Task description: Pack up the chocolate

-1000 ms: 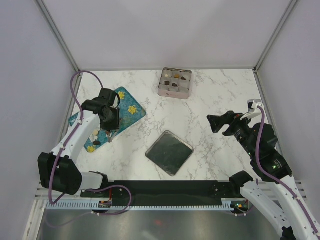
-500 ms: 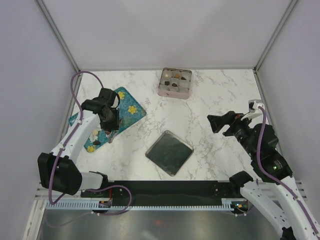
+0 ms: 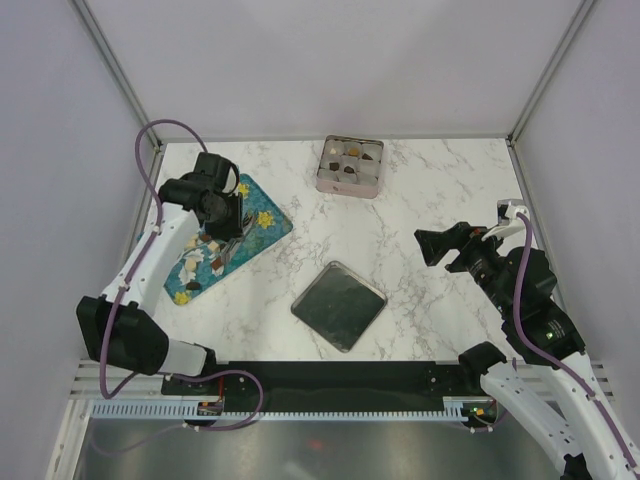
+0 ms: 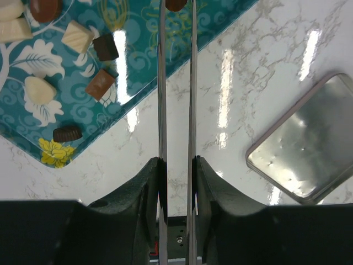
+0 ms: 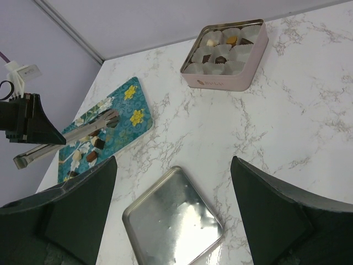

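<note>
Several loose pieces of chocolate, dark, brown and whitish, lie on a teal flowered tray at the left. My left gripper is above the tray, shut on metal tongs. The tongs are squeezed nearly together, with a reddish-brown chocolate pinched at their tips. The pink square tin with paper cups stands at the back and holds a few pieces. My right gripper hovers open over the right side, holding nothing. The right wrist view shows the tongs above the tray.
The tin's silver lid lies upside down in the middle near the front, between the two arms. Grey walls and metal frame posts enclose the marble table on three sides.
My left gripper has moved toward the back of the tray with the tongs, and its jaws have squeezed them tighter. The right arm has not moved.
</note>
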You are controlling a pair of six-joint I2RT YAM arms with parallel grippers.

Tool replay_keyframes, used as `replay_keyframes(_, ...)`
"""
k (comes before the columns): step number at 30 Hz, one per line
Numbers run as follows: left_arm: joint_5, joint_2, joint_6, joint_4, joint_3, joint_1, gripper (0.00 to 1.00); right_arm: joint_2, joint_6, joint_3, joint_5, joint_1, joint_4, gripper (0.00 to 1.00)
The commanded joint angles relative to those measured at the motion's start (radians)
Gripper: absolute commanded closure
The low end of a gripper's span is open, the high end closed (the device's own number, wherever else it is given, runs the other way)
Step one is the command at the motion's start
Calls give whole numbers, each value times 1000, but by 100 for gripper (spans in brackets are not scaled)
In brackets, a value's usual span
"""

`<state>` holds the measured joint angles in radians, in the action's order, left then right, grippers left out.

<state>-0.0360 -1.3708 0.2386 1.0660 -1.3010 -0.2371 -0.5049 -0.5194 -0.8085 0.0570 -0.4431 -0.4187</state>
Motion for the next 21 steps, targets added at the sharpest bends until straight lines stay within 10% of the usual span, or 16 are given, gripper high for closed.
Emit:
replay_keyframes(1, 88, -60, -31, -46, -133, -7, 68, -6, 10, -31, 10, -3, 32, 7)
replay_keyframes(21, 234, -737, -18, -283, -912, -272, 67, -83, 55, -75, 55, -2, 9, 7)
